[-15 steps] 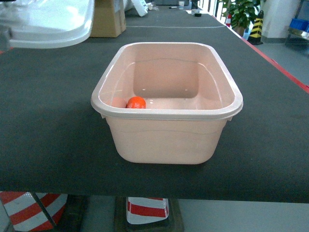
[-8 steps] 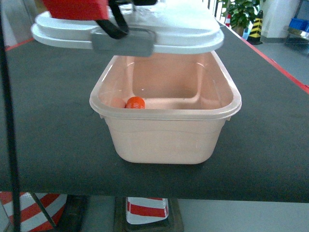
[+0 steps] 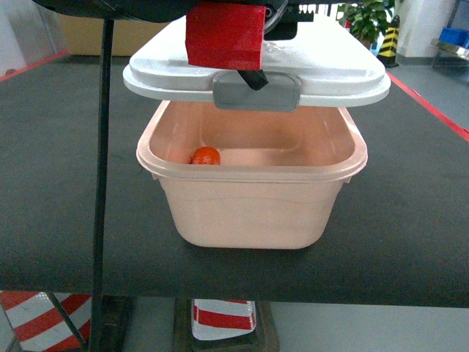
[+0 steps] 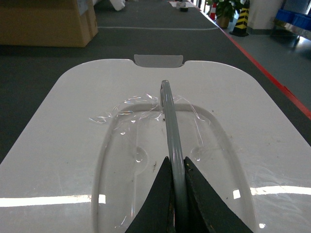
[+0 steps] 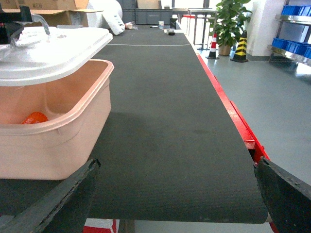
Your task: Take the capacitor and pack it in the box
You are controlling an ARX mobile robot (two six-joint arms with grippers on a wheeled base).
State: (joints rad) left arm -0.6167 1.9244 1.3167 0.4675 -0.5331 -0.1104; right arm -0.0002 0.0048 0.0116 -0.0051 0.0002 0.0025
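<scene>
The peach-pink box (image 3: 249, 213) stands on the dark table mat with an orange capacitor (image 3: 206, 155) lying in its left front corner. Its white lid (image 3: 330, 70) hovers over the box's far part, with a grey latch (image 3: 256, 92) facing me. My left gripper (image 3: 253, 79) is shut on the lid's grey handle (image 4: 170, 116); in the left wrist view the gripper (image 4: 175, 160) has both jaws pressed against the handle bar. My right gripper (image 5: 177, 161) stands open and holds nothing, well above the table's near edge, right of the box (image 5: 53, 141). The capacitor (image 5: 35, 118) shows there too.
A brown cardboard carton (image 4: 43, 22) sits at the table's far left. The table's red edge (image 5: 233, 111) runs along the right. Blue bins (image 5: 296, 9) and a potted plant (image 5: 226, 22) stand beyond it. My left arm's black cable (image 3: 102, 147) hangs down left of the box.
The lid, which was at the far left a second ago, has come right and nearer in my left gripper and now hangs over the box. Box and capacitor have stayed put.
</scene>
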